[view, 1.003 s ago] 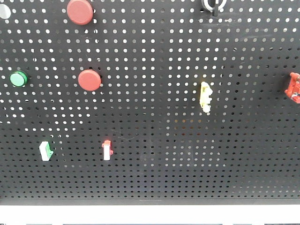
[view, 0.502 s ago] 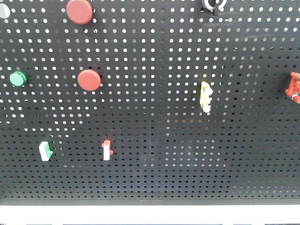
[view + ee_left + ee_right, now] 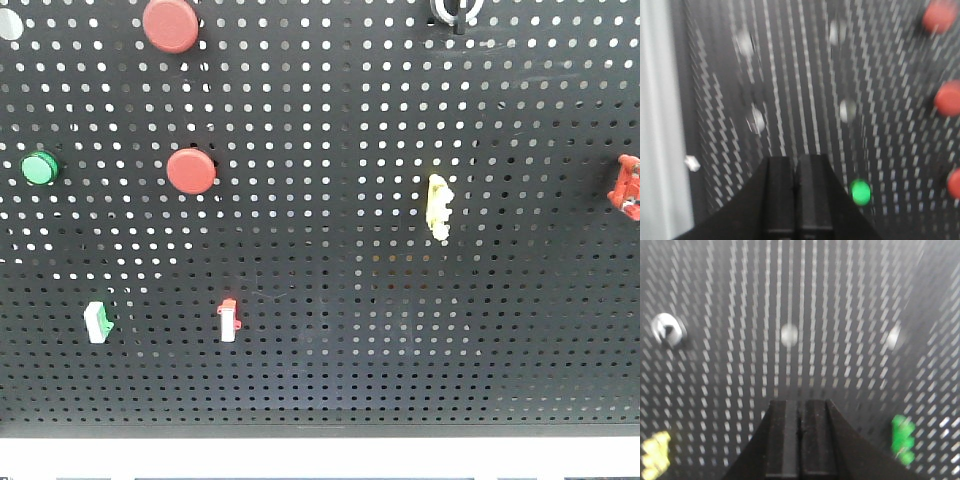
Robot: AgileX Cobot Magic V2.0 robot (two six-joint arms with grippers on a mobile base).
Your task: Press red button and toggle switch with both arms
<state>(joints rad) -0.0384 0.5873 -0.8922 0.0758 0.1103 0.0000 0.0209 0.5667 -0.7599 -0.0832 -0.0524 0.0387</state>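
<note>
On the black pegboard [image 3: 330,300] two red buttons show in the front view, one at the top [image 3: 170,24] and one lower [image 3: 191,171]. Cut by the top edge is the toggle switch [image 3: 456,10], a black lever in a silver collar. Neither arm appears in that view. My left gripper [image 3: 795,161] is shut and empty, off the board, with red buttons [image 3: 949,97] far to its right. My right gripper [image 3: 800,404] is also shut and empty, with the toggle switch [image 3: 668,330] up to its left. Both wrist views are blurred.
Also on the board are a green button [image 3: 40,168], a yellow clip [image 3: 437,206], a red clip [image 3: 628,186], a green-and-white piece [image 3: 97,322] and a red-and-white piece [image 3: 228,320]. A green clip [image 3: 902,439] is right of my right gripper.
</note>
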